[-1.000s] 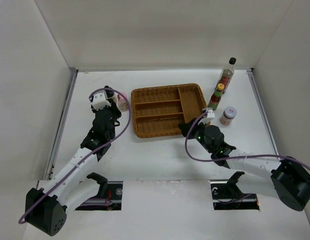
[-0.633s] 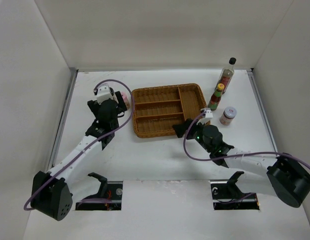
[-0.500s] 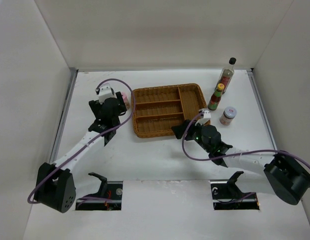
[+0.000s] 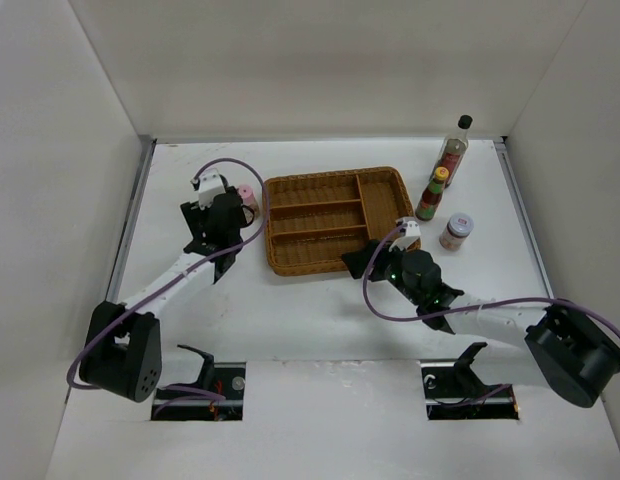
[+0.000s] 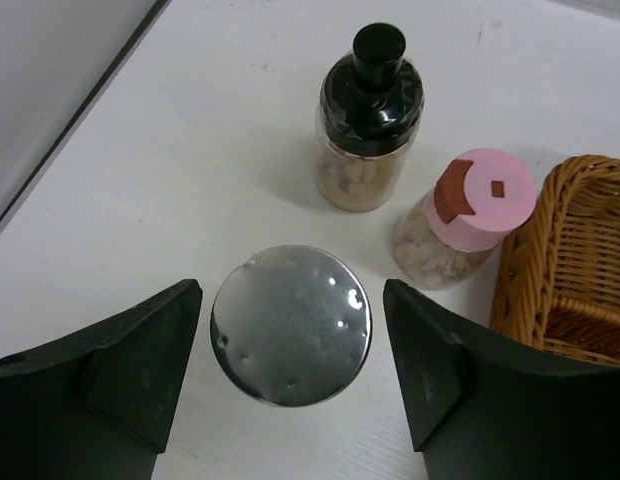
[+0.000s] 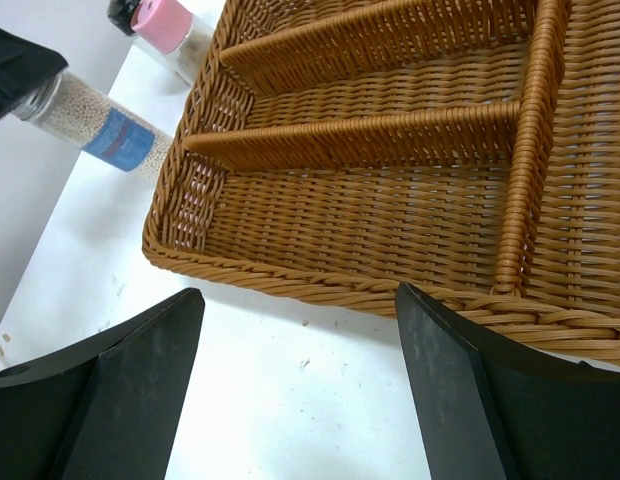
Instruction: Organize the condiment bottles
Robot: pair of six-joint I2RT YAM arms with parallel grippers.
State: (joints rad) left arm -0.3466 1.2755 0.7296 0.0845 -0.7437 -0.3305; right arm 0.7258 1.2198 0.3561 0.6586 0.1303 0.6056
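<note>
In the left wrist view my left gripper point(image 5: 292, 298) stands open astride the round silver cap point(image 5: 290, 325) of the blue-banded bottle point(image 6: 100, 130), with a small gap on each side. Just beyond it stand the black-capped round jar point(image 5: 370, 110) and the pink-capped bottle point(image 5: 470, 215). My right gripper point(image 6: 300, 295) is open and empty over bare table, in front of the wicker tray's near-left rim point(image 6: 250, 275). To the right of the tray point(image 4: 300, 268) stand the tall clear black-capped bottle point(image 4: 455, 145), the yellow-capped bottle point(image 4: 433, 195) and a squat jar point(image 4: 456, 230).
The tray's compartments hold nothing. White walls close in the table at the left, back and right, and the left wall's edge point(image 5: 70, 120) runs near the left-hand bottles. My left gripper point(image 4: 228, 212) sits just left of the tray, and my right gripper point(image 4: 355, 262) at its front edge.
My left arm has lowered its gripper beside the pink-capped bottle. My right gripper has opened at the tray's front edge.
</note>
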